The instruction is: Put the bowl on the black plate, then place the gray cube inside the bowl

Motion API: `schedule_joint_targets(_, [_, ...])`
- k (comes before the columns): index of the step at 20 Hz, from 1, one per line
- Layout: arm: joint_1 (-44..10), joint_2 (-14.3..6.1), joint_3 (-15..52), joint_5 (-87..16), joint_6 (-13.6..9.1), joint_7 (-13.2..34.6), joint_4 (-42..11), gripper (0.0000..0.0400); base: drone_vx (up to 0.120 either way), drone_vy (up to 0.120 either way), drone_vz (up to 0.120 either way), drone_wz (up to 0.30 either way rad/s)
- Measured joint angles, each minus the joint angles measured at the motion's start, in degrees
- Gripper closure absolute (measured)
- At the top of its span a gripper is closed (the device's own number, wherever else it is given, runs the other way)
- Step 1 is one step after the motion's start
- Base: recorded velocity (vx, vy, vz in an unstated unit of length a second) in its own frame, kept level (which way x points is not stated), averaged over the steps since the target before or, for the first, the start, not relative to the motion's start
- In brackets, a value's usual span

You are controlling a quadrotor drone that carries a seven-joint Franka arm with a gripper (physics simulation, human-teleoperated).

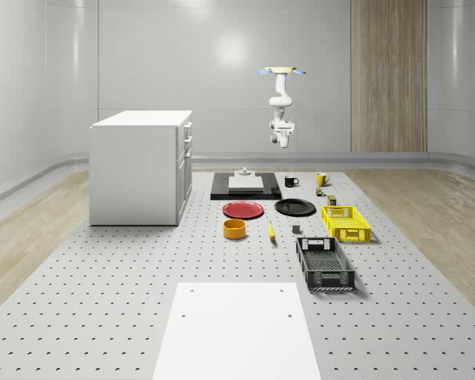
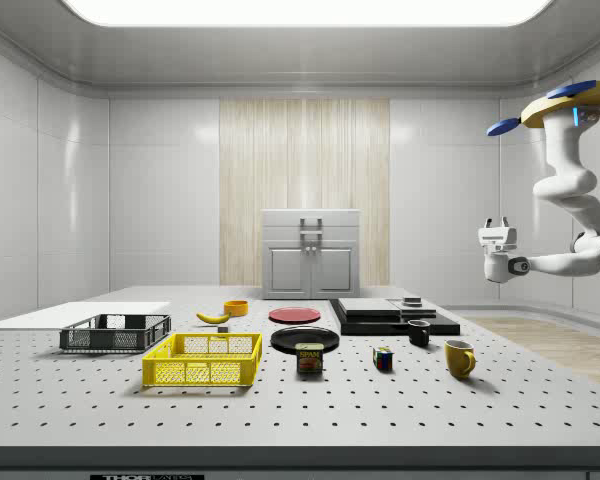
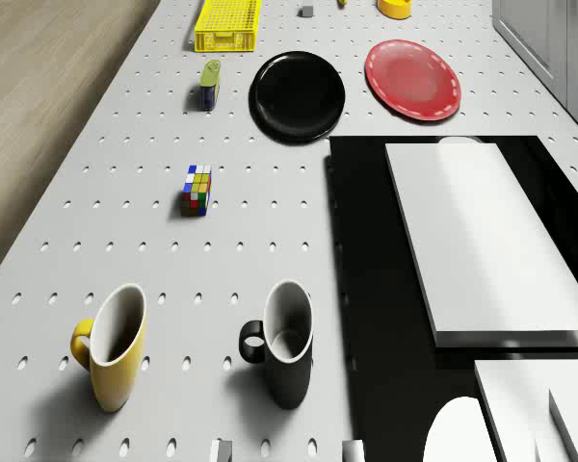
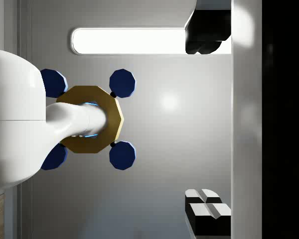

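Hovers high beyond the black plate [image 1: 295,207], pincer [image 1: 283,142] empty, probably parted. Bowl [image 1: 235,229] untouched; needs descent toward it.

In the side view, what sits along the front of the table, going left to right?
Black crate → yellow crate → can → Rubik's cube → yellow mug. The drone hovers at the far right, its claw pointing up.

Simulated lab: perforated optical table [image 1: 103,317], bare panelled walls, white cabinet [image 1: 141,166].
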Motion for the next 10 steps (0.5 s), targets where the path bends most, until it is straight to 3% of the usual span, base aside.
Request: schedule_joint_targets(10, [-0.2, 3.1, 0.1, 0.1, -8.3, -0.1, 11.8, 0.0, 0.008, 0.0, 0.0, 0.0])
